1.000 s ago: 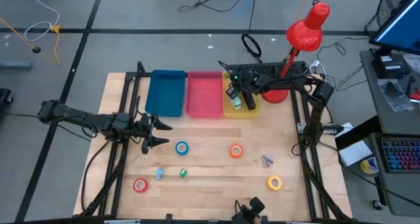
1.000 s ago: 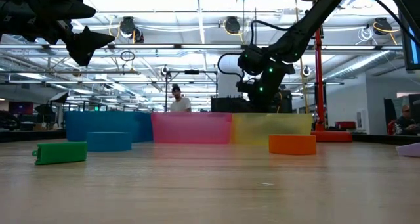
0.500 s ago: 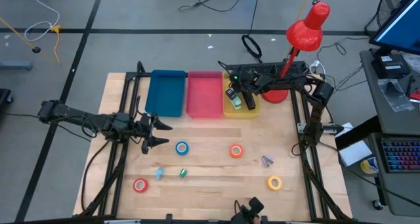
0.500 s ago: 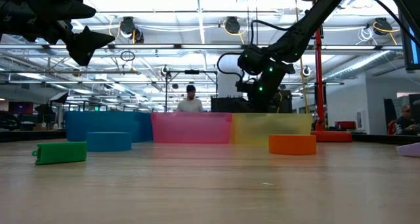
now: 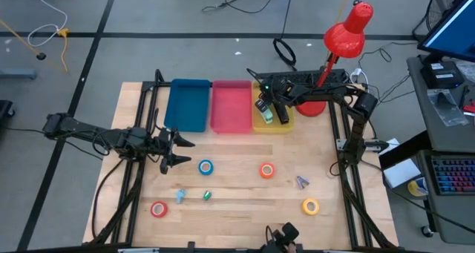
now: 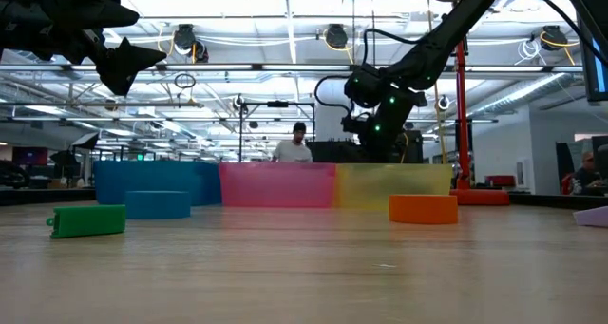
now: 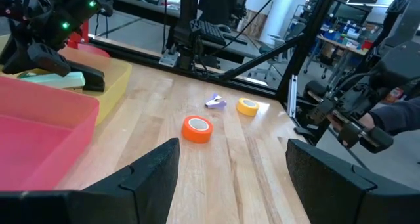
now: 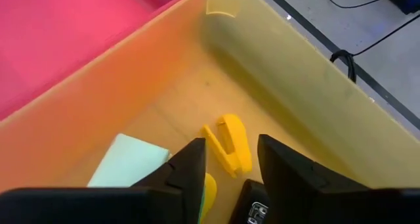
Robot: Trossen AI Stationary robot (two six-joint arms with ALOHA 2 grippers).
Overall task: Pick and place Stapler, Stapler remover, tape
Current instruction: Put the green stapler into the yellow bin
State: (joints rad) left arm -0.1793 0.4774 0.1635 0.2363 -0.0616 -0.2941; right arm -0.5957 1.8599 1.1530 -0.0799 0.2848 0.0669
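Note:
My right gripper (image 8: 231, 142) hangs open over the yellow tray (image 5: 272, 123) at the table's far side, slanting down into it. Inside the tray lie a mint-green stapler, a black object and a small yellow claw-shaped piece (image 8: 233, 145), which shows below the gap between the fingers. On the table rest the blue tape (image 5: 205, 166), orange tape (image 5: 266, 170), red tape (image 5: 158, 208) and yellow tape (image 5: 310, 205), each flat on its side. A small purple stapler remover (image 5: 301, 182) lies near the orange roll. My left gripper (image 5: 177, 150) waits open at the table's left.
A pink tray (image 5: 231, 106) and a blue tray (image 5: 188, 104) stand left of the yellow one. A red desk lamp (image 5: 343, 38) rises at the far right corner. Two tiny bits, pale blue (image 5: 179, 196) and green (image 5: 207, 195), lie near the red roll.
Neither arm has visibly moved in the high or low view. In the room behind the table a person has walked toward the right.

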